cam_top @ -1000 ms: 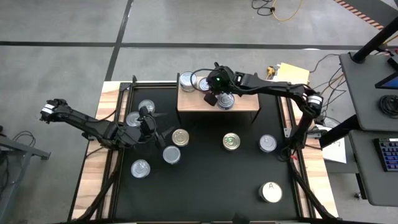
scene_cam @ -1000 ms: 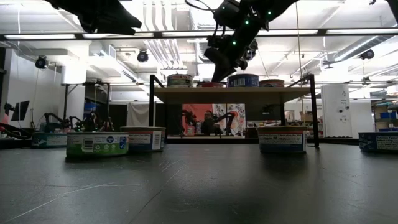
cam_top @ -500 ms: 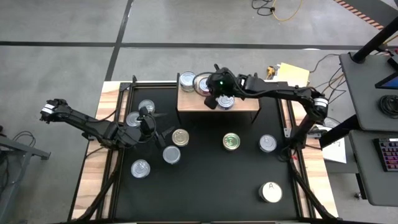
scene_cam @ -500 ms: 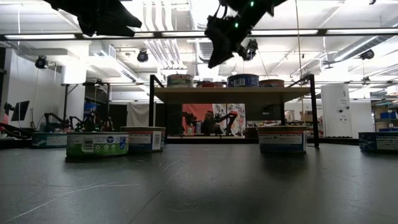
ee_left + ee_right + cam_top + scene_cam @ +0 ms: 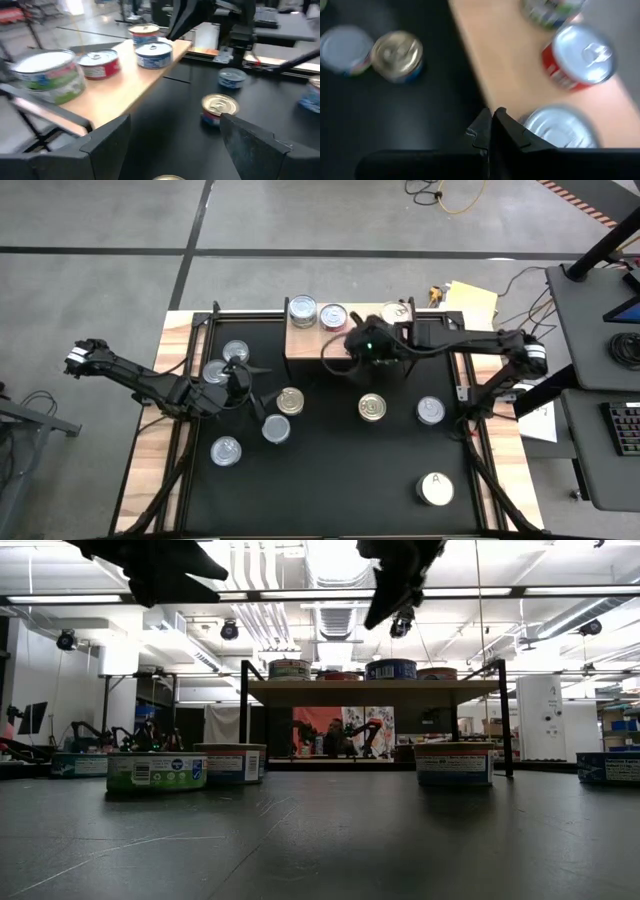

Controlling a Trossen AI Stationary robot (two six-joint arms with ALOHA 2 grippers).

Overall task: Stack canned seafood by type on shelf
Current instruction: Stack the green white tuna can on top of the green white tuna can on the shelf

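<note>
**Right arm pulls back from the shelf, hand empty**

Over the front edge of the shelf (image 5: 310, 340), the right gripper (image 5: 333, 358) now hangs with its fingers pressed together and nothing between them. One second ago it was lower and further in, close among the cans on the board. Since then it has lifted and come back toward the table side.

Five cans stand on the shelf:
- a silver-topped can (image 5: 303, 310) at the back left, stacked on another
- a red-sided can (image 5: 334, 316) just beside it
- another can (image 5: 397, 311) at the back right, which the arm covered before
- a silver-topped one (image 5: 560, 127) near the front, just beside the closed fingertips in the right wrist view

So I judge that one placing is finished and this arm is free for a next can.

The left gripper (image 5: 252, 388) has not moved. It hovers over the left part of the black table with its fingers spread wide and holds nothing.

Eight cans are still down on the table, for example the gold-topped can (image 5: 290, 401) and the white can marked "A" (image 5: 436, 488). Most of the task remains (the sorting by type I cannot check from the labels).
</note>
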